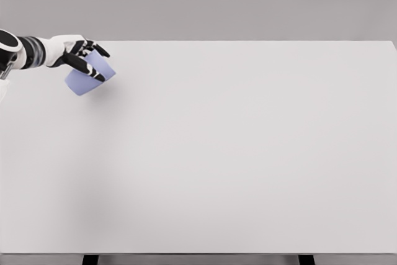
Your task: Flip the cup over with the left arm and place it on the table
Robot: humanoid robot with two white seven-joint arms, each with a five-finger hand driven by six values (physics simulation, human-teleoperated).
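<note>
At the near edge of the table [205, 240] the white top is plain, with two dark leg stubs showing just below the rim. Nothing lies on the near or middle span of the surface. The right arm is out of frame.

Far left corner: the left hand [79, 54] reaches in from the left edge, wrist roughly level, dark fingers [93, 74] wrapped over the side of the cup [90, 74]. Grip is closed on the cup wall. The cup is pale lavender-blue and held tilted, its long axis slanting from upper right to lower left. Which end is the mouth I cannot tell from this view. A faint shadow sits on the table just beside the lower end; whether that end touches the top or hangs slightly above it cannot be settled.

Judgement: the step in hand is the flip itself, mid-rotation, cup neither upright nor inverted. The placing is not yet done.

Next move calls for more wrist roll until the cup's axis is vertical, then a short descent so the base meets the top flat, then releasing the fingers without dragging the wall sideways. A tilted landing could tip it.

Writing: none. No brand, label or print readable on cup, hand or table.
</note>
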